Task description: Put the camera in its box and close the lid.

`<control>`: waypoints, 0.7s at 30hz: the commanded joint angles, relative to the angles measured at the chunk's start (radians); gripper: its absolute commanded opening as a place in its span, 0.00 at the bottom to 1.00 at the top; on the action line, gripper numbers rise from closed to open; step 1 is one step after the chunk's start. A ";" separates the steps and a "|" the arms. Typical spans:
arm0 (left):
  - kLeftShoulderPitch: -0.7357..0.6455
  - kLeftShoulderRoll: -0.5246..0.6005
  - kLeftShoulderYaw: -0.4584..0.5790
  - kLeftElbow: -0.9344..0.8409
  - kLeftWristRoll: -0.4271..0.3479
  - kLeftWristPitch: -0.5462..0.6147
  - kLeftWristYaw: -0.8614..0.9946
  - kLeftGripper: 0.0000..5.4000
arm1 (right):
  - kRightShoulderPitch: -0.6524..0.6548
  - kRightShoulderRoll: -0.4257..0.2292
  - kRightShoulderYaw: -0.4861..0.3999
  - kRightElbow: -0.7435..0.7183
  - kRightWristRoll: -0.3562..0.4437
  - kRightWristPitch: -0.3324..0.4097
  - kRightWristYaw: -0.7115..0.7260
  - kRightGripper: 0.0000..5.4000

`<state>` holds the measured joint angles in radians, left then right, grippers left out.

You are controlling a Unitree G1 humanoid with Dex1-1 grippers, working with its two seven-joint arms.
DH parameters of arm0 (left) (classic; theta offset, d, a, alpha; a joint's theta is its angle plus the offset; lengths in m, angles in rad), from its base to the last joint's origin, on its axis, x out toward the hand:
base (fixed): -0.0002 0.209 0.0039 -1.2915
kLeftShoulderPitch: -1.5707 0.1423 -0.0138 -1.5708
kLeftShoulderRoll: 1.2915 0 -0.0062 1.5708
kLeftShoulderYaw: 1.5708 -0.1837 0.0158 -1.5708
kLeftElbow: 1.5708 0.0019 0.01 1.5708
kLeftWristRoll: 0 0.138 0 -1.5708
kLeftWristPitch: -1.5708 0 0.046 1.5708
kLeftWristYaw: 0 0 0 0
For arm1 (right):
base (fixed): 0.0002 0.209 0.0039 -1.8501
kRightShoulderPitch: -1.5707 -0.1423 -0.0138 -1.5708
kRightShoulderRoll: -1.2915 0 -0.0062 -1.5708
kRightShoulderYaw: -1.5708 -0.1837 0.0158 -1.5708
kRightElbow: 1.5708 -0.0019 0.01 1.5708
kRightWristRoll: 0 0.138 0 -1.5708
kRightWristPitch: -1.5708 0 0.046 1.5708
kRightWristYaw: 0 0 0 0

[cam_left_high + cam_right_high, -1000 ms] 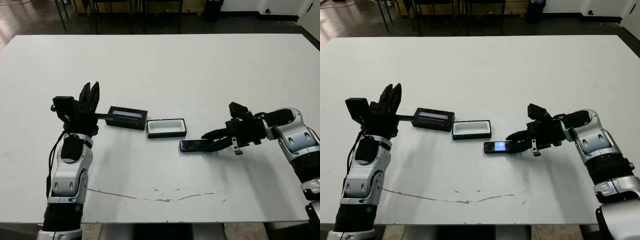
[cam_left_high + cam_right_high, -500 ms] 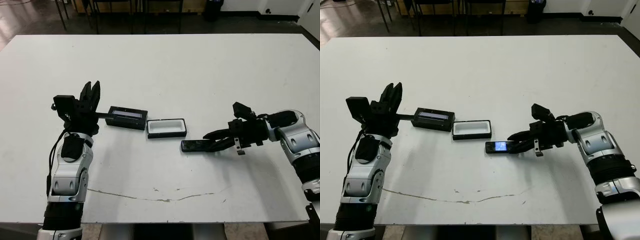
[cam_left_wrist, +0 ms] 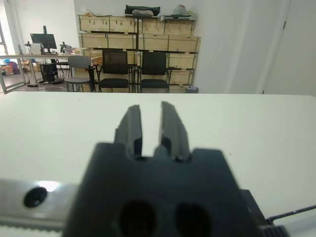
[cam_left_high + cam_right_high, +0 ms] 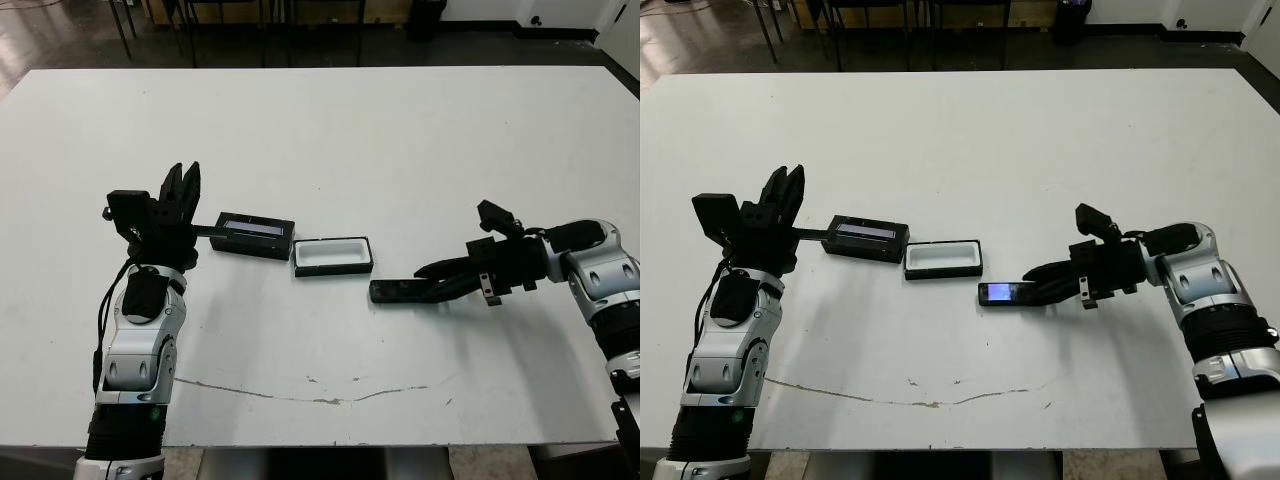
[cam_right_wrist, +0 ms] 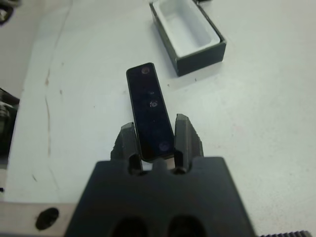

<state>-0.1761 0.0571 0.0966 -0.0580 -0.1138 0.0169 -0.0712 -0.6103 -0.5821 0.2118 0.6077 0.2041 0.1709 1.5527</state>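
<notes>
right jaws [image 5: 153, 140] gripping the camera [image 5: 149, 110] slid rightward, away from its box [image 4: 333, 256]; left jaws [image 3: 149, 129] narrow.

Four views: two from the head, one on each wrist

Both head views look forward and down across the white worktop [image 4: 330, 140], sharing it almost entirely. The left wrist view faces level toward distant chairs [image 3: 116, 72]; the right wrist view looks closely down at the camera [image 5: 149, 109] and its box [image 5: 187, 34].

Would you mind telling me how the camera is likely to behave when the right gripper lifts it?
The camera looks like a stiff, slim bar, so it should not flex. Its glossy face suggests it may be slippery. The right gripper flanks only one end, so the long free end might droop or twist.
</notes>
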 commanded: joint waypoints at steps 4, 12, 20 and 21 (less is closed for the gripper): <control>0.009 0.009 0.001 0.011 0.004 0.012 -0.001 0.00 | -0.027 0.004 -0.043 -0.009 0.044 0.060 0.011 0.00; 0.010 0.009 -0.007 0.012 0.016 0.015 0.003 0.00 | -0.111 0.020 -0.097 -0.016 0.113 0.112 0.034 0.00; 0.018 0.010 -0.017 0.009 0.032 -0.005 0.006 0.00 | -0.189 0.062 -0.069 -0.046 0.091 0.122 -0.007 0.00; 0.020 0.009 -0.017 0.006 0.034 -0.003 0.009 0.00 | -0.193 0.065 -0.061 -0.048 0.083 0.120 -0.009 0.00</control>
<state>-0.1750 0.0569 0.0801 -0.0594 -0.0926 0.0062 -0.0690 -0.7987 -0.5262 0.1348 0.5619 0.3100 0.2967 1.5527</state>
